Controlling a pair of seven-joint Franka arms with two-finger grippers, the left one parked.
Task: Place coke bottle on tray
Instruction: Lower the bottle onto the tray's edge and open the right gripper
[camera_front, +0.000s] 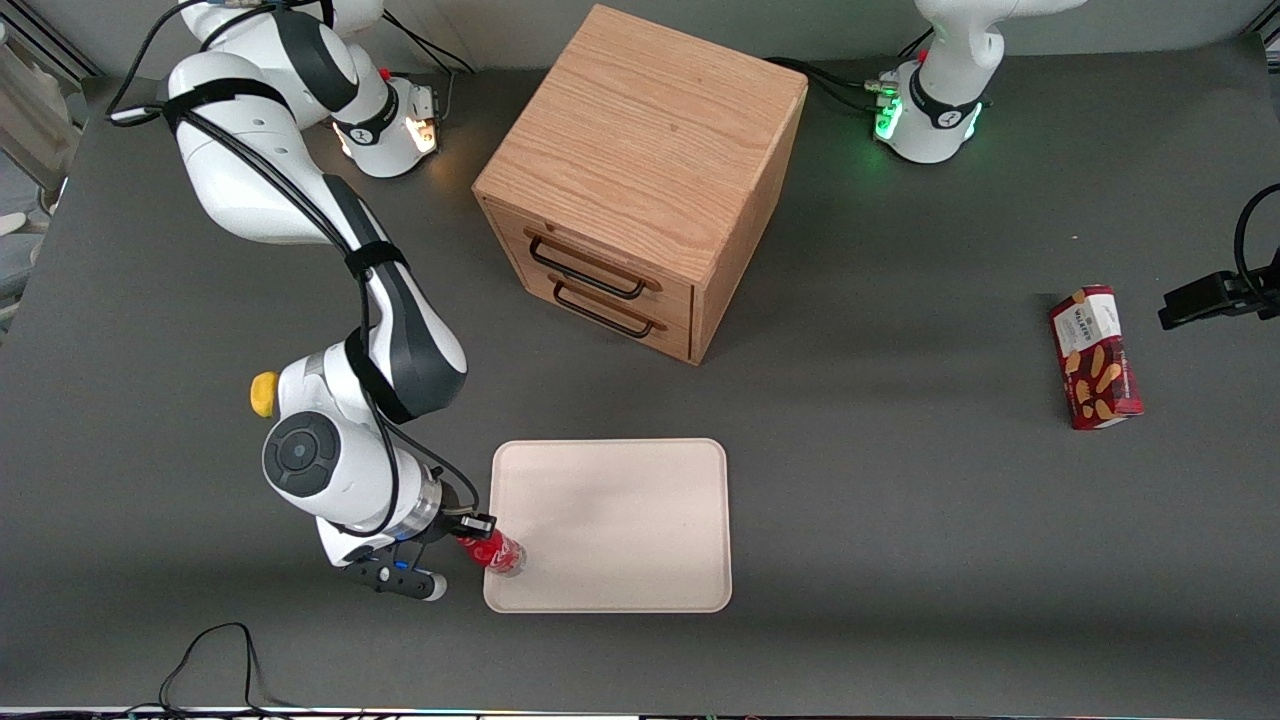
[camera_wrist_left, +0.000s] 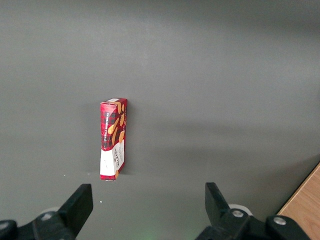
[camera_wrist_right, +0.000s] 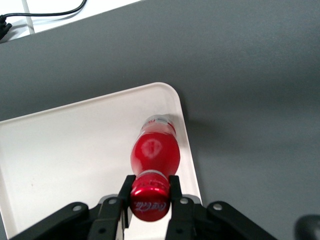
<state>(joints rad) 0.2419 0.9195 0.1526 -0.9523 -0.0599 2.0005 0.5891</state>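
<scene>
The right arm's gripper (camera_wrist_right: 148, 196) is clamped on the red cap, with its white script lettering, of the small red coke bottle (camera_wrist_right: 154, 152), whose clear base sits over the cream-white rectangular tray (camera_front: 640, 520) just inside its rim. An oak two-drawer cabinet (camera_front: 640, 180) stands farther from the front camera; a red "Walkers" snack box (camera_front: 1095, 357) lies toward the parked arm's end.
</scene>
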